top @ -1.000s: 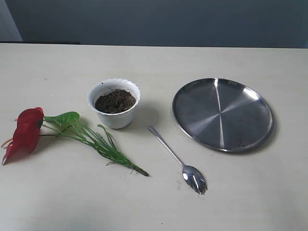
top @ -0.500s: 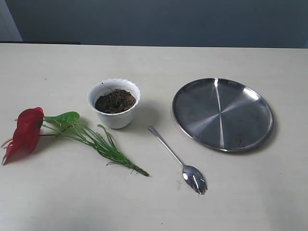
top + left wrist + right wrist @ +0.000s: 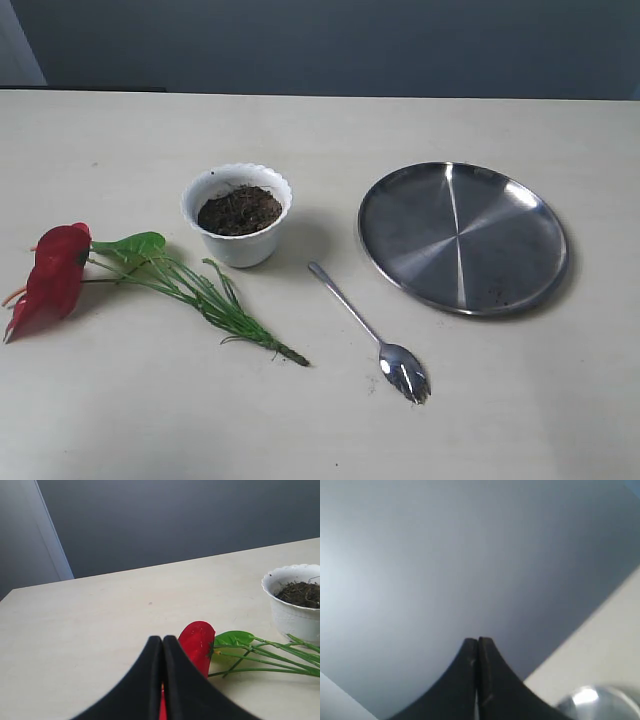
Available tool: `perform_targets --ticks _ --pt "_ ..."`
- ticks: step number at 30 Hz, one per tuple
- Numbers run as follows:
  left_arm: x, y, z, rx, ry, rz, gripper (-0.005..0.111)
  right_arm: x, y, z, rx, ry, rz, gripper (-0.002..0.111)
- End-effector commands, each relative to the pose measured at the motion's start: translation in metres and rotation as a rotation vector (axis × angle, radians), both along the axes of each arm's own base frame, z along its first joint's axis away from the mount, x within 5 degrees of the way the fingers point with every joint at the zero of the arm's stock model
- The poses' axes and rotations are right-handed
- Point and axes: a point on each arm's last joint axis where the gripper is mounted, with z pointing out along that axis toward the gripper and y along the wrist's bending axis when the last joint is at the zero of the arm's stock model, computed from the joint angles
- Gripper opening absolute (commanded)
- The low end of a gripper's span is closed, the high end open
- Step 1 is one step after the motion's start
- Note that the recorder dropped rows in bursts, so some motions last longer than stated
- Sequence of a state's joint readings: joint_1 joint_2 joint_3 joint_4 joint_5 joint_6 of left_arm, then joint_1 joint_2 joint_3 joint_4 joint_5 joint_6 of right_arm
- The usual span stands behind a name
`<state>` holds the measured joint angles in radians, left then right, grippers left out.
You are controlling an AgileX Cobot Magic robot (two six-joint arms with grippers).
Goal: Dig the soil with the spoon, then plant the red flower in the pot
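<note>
A small white pot (image 3: 237, 213) with a wavy rim stands left of the table's middle, filled with dark soil (image 3: 239, 210). The red flower (image 3: 55, 276) lies on its side to the pot's left, its green stems (image 3: 215, 307) running toward the table's middle. The silver spoon (image 3: 370, 334) lies flat between pot and plate, bowl toward the near edge. My left gripper (image 3: 163, 641) is shut and empty, just short of the red flower (image 3: 197, 645), with the pot (image 3: 293, 607) beyond. My right gripper (image 3: 478, 642) is shut with nothing in it, raised and facing the wall. Neither arm appears in the exterior view.
A large round steel plate (image 3: 462, 236) lies at the right of the table; its edge (image 3: 600, 705) shows in the right wrist view. A dark grey wall (image 3: 330, 45) stands behind the table's far edge.
</note>
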<state>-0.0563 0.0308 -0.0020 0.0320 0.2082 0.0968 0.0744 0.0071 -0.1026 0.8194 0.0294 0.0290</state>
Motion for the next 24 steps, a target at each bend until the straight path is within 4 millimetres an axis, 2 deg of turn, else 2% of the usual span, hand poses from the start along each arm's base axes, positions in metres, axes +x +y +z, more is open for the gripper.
perform_targets --ticks 1,4,6,9,11,14,16,20,22,24 --pt "0.000 0.000 0.000 -0.004 -0.010 0.004 0.000 -0.004 0.003 0.078 -0.310 -0.099 -0.024 -0.001" --pt "0.000 0.000 0.000 -0.004 -0.010 0.004 0.000 0.028 0.014 0.122 -0.535 0.054 0.085 -0.001" --pt "0.000 0.000 0.001 -0.005 -0.014 0.004 0.000 0.067 0.025 0.145 -0.654 0.200 0.227 -0.001" --pt "0.000 0.000 0.001 -0.005 -0.014 0.004 0.000 0.128 0.047 0.157 -0.769 0.403 0.558 -0.001" --pt "0.000 0.000 0.001 -0.005 -0.014 0.004 0.000 0.172 0.065 0.154 -0.810 0.471 0.806 -0.001" --pt "0.000 0.000 0.001 -0.005 -0.014 0.004 0.000 0.222 0.096 0.133 -0.830 0.557 1.059 -0.001" --pt "0.000 0.000 0.001 -0.005 -0.014 0.004 0.000 0.249 0.121 0.110 -0.886 0.613 1.134 -0.001" --pt "0.000 0.000 0.001 -0.005 -0.014 0.004 0.000 0.274 0.171 0.054 -1.018 0.740 1.235 0.000" --pt "0.000 0.000 0.001 -0.005 -0.014 0.004 0.000 0.277 0.195 0.021 -1.084 0.807 1.304 0.009" --pt "0.000 0.000 0.001 -0.005 -0.014 0.004 0.000 0.275 0.214 -0.007 -1.103 0.875 1.359 0.024"
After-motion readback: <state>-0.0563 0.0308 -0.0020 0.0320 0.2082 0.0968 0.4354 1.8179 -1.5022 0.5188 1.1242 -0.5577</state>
